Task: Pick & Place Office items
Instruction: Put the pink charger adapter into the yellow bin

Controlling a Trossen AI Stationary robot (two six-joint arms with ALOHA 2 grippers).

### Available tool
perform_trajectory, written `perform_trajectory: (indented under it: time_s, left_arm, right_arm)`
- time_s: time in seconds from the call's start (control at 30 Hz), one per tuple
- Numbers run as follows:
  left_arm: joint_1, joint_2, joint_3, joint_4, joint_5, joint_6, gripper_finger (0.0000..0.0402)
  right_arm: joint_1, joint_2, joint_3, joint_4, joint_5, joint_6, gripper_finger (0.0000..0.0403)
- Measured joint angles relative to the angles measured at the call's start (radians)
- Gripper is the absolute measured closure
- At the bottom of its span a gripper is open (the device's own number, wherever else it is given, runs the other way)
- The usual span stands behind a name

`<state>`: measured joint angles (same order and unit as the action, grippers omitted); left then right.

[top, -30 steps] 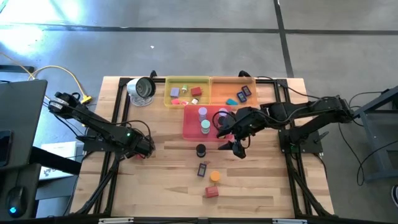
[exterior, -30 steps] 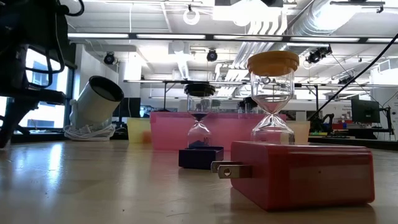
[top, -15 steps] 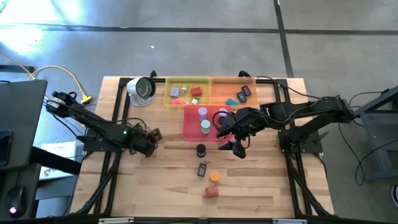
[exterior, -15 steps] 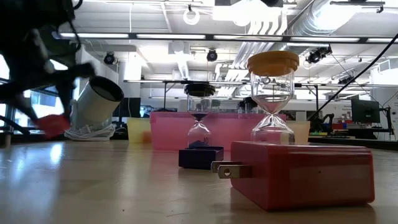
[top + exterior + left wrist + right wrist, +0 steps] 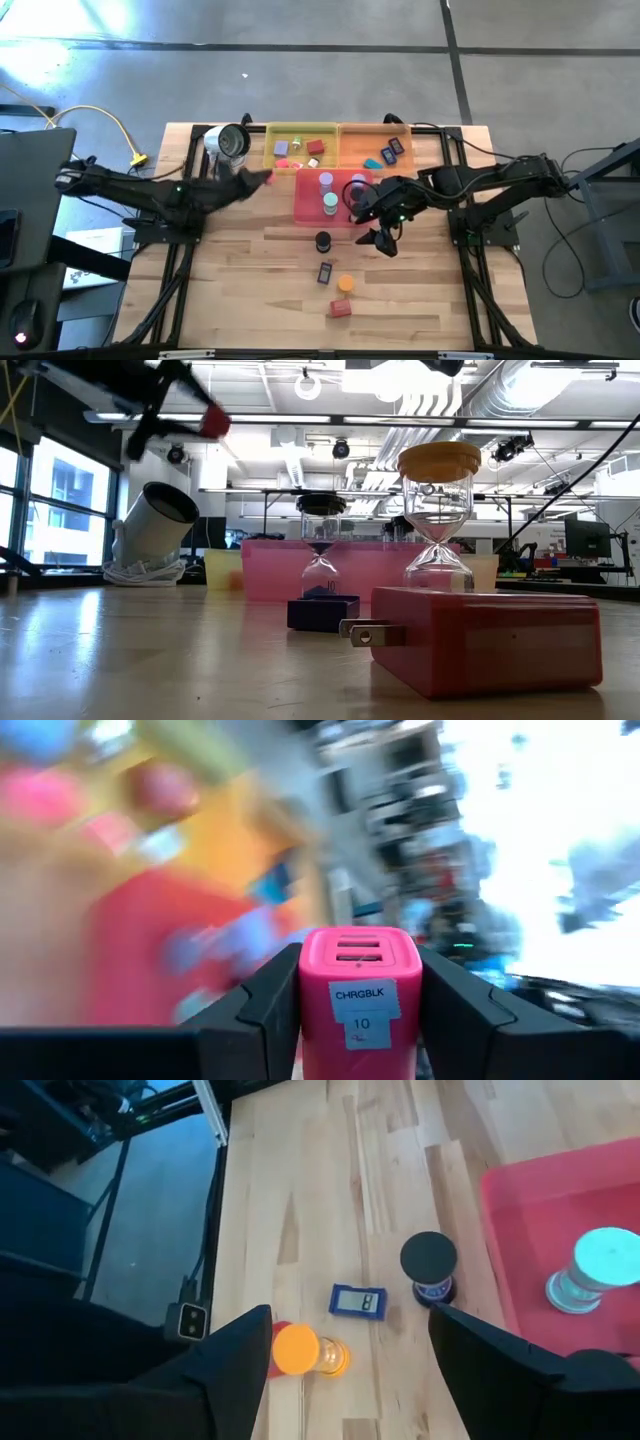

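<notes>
**Layout on the worktop**

Two trays (image 5: 302, 146) sit side by side at the far edge of the worktop (image 5: 240, 280), a third tray (image 5: 308, 200) just nearer. A round can (image 5: 228, 143) lies to their left. Nearer, in a row toward the front: an hourglass (image 5: 323, 242), a small clock (image 5: 325, 272), another hourglass (image 5: 345, 284), a charger block (image 5: 341, 308).

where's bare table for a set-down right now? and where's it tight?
Free: the table's left half in front of the silver-rimmed object, and its right front corner. Crowded: the centre line, with black-capped timer, small blue piece, orange-capped timer and red block; the right gripper hangs beside them. Yellow tray, orange tray and pink tray fill the back.
</notes>
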<state>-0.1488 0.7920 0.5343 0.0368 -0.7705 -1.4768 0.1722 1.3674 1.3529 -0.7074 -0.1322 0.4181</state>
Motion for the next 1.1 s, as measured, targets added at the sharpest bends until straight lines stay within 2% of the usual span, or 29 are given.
perform_trajectory:
  time_s: [0.13,0.23,0.43,0.6,0.73,0.83,1.0,1.1]
  left_arm:
    - [0.133,-0.006,0.000,0.309,0.138,0.288,0.0247]
    - [0.259,0.000,0.000,0.465,0.300,0.404,0.0247]
    - [0.536,0.037,0.000,0.583,0.602,0.429,0.0246]
    - [0.716,0.147,0.024,0.751,0.831,0.438,0.0246]
    - [0.820,0.263,0.132,0.770,1.058,0.510,0.0246]
    - [0.869,0.353,0.242,0.766,1.189,0.569,0.0246]
    - [0.960,0.476,0.447,0.655,1.465,0.641,0.0246]
    - [0.988,0.533,0.544,0.623,1.583,0.702,0.0246]
  right_arm:
    - [-0.005,0.000,0.000,0.000,0.006,0.029,0.0144]
    - [-0.015,0.000,0.000,0.000,0.024,0.068,0.0144]
    - [-0.029,-0.008,0.000,0.001,0.074,0.096,0.0144]
    - [-0.066,-0.008,0.000,-0.002,0.080,0.133,0.0144]
    - [-0.102,-0.008,0.000,-0.001,0.077,0.156,0.0144]
    - [-0.128,-0.008,0.000,-0.003,0.072,0.165,0.0144]
    - [-0.169,-0.008,0.000,-0.013,0.047,0.188,0.0144]
    - [-0.189,-0.008,0.000,-0.025,0.047,0.192,0.0144]
